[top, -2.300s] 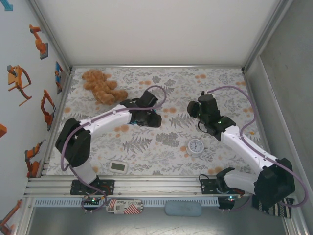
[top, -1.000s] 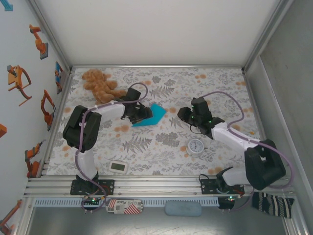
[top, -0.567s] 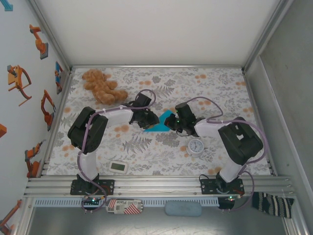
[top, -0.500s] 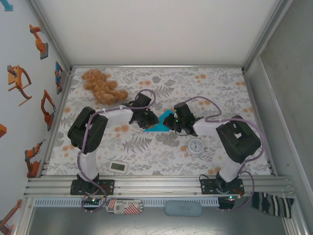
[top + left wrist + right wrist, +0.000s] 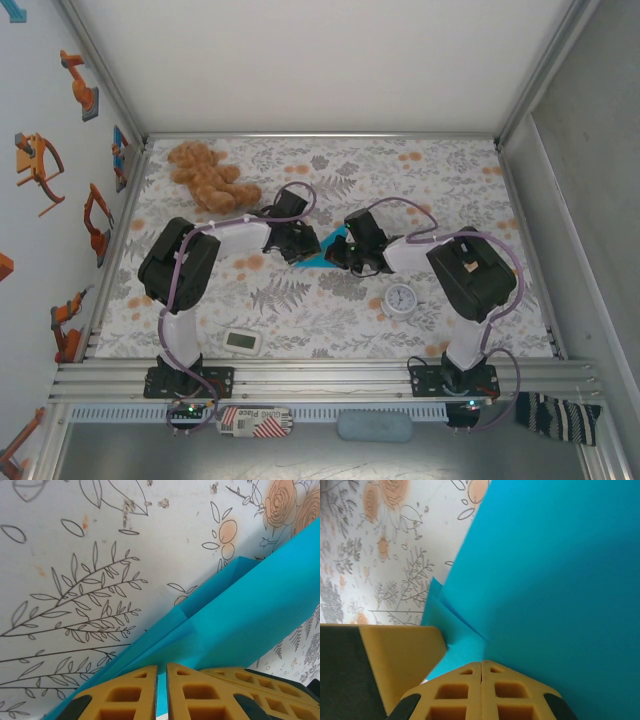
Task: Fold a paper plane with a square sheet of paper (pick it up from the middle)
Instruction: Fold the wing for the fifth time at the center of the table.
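The left gripper [image 5: 161, 669] and the right gripper [image 5: 481, 665] are both pinching the light, floppy, easy-to-tear paper [image 5: 545, 580], probably at its folded edges, holding it near the middle of the tabletop [image 5: 450, 180].

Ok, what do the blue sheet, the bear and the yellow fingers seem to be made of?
Sheet: thin matte paper, going by its crisp creases and layered folds. Bear: brown plush, by its fuzzy outline; probably soft fabric. Fingers: matte yellow with a grid of pockets, likely moulded or printed plastic or rubber; which one is unclear.
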{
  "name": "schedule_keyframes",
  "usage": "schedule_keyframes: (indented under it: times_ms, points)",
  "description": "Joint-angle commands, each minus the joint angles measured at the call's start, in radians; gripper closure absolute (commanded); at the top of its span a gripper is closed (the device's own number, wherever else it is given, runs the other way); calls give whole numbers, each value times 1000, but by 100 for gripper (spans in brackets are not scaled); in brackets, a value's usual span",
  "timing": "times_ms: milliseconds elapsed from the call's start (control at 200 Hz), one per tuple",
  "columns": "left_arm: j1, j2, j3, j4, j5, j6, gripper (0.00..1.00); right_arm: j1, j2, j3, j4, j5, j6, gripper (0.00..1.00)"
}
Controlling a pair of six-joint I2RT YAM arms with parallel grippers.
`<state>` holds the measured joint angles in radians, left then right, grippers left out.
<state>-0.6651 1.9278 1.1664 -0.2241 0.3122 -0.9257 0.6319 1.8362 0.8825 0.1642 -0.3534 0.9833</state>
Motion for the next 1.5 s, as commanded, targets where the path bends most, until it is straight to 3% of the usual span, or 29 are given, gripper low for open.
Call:
schedule_keyframes:
  times_ms: [0,336,711,1012,1497]
  points:
    - [11,-49,-11,-17,19,46,85,6,21,41,-106,25,-72,100]
    - [51,-59,-43,-52,93,219,84,5,45,100,-261,27,-241,100]
    - [50,-33,-40,-62,84,226,84,4,41,133,-255,11,-230,100]
    - [49,-108,-44,-47,102,244,84,4,49,138,-262,12,-226,100]
    - [55,6,-40,-79,71,231,86,3,22,140,-256,2,-229,100]
